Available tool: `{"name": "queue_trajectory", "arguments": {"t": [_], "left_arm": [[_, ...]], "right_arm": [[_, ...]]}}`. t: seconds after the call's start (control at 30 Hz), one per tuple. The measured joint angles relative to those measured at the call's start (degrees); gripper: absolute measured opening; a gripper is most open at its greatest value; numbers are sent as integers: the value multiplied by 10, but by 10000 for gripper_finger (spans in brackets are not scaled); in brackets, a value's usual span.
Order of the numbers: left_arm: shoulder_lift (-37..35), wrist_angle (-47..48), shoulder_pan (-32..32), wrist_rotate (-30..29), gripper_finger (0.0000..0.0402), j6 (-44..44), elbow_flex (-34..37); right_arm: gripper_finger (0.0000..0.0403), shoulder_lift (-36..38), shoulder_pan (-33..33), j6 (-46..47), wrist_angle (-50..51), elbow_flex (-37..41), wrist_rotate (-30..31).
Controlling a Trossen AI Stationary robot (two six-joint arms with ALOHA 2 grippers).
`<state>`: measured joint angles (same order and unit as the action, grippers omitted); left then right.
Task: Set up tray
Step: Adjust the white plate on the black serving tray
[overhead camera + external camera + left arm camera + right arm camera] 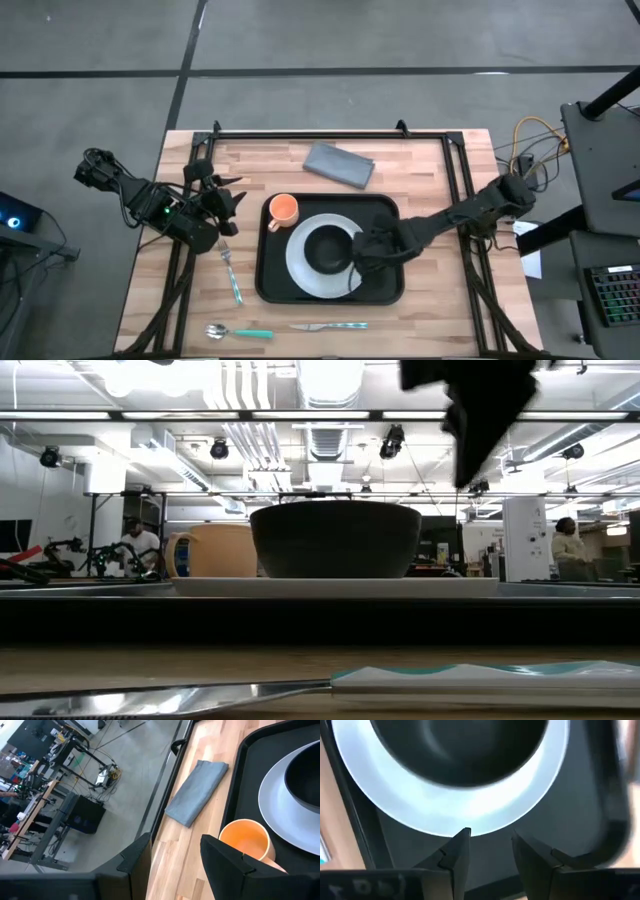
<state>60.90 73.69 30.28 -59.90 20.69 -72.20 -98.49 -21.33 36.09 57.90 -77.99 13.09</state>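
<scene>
The black tray [380, 285] lies mid-table. On it sits a white plate [300, 270] that carries a black bowl [326, 247], with an orange cup [284, 209] at the tray's far left corner. In the low view the bowl [335, 538] stands on the plate [335, 587] with the cup [210, 550] beside it. My right gripper [362, 252] hangs open above the plate's right rim [485, 820], high over the bowl in the low view [478, 410]. My left gripper [232, 200] is open, left of the tray, facing the cup [245, 842].
A folded grey napkin [340, 165] lies flat beyond the tray's far edge. A fork [230, 272] lies left of the tray. A spoon [238, 332] and a knife [328, 326], both teal-handled, lie along the near edge. Bare wood [440, 250] shows right of the tray.
</scene>
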Motion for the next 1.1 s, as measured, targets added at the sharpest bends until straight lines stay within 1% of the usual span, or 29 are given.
{"name": "queue_trajectory", "arguments": {"t": [0.07,0.23,0.4,0.47,0.6,0.87,1.1], "left_arm": [[0,0,0,0,151,0,0],[0,0,0,0,151,0,0],[0,0,0,0,151,-1,0],[0,0,0,0,151,-1,0],[0,0,0,0,151,-2,0],[0,0,0,0,151,-2,0],[0,0,0,0,151,-2,0]], "right_arm": [[134,23,-2,2,-41,54,-3],[136,67,3,39,-96,163,-10],[137,80,9,55,-172,229,-25],[136,73,12,51,-200,242,-33],[132,50,19,40,-210,251,-37],[130,18,37,15,-251,252,-44],[129,4,50,-3,-261,237,-56]]}}
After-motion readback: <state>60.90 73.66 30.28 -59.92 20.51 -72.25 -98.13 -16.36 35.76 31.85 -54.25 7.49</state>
